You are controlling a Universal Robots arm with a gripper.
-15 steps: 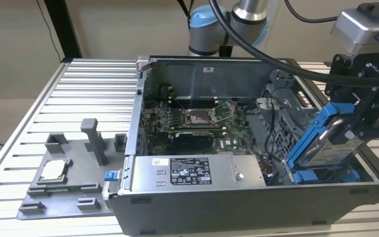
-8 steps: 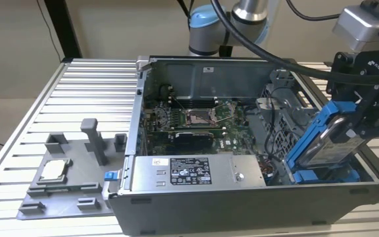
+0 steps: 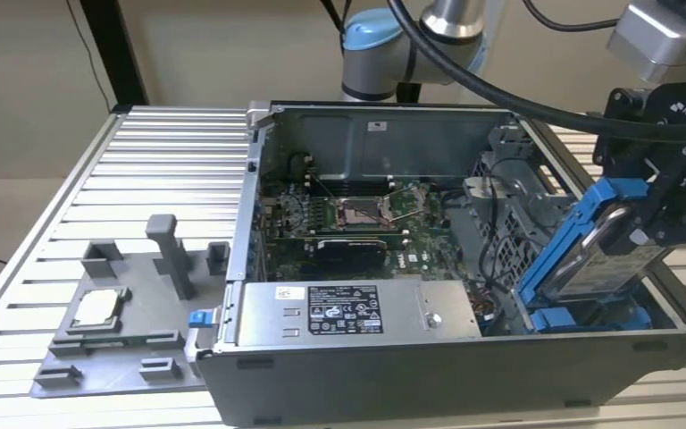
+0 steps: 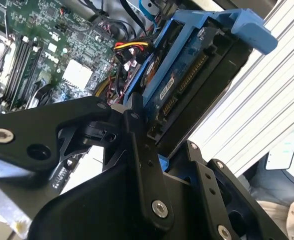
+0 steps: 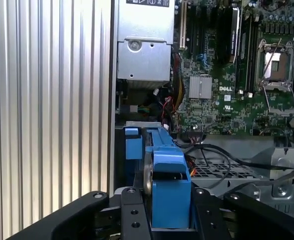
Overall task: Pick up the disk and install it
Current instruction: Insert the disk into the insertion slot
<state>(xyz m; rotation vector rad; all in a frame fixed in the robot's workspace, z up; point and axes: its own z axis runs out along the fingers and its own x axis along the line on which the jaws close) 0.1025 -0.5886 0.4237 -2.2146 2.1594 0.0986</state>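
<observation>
The disk is a silver-grey drive in a blue plastic frame. It hangs tilted on edge over the exterior view's right side of the open computer case. My gripper is shut on its upper end. The disk's lower end reaches down toward a blue bay inside the case; whether it touches there I cannot tell. In the second wrist view the disk shows its circuit-board side between my black fingers. In the first wrist view the blue frame sits clamped in my gripper.
The case holds a green motherboard, a grey power supply box with a label, and loose cables. A grey fixture with a small square chip lies on the ribbed table at the exterior view's left.
</observation>
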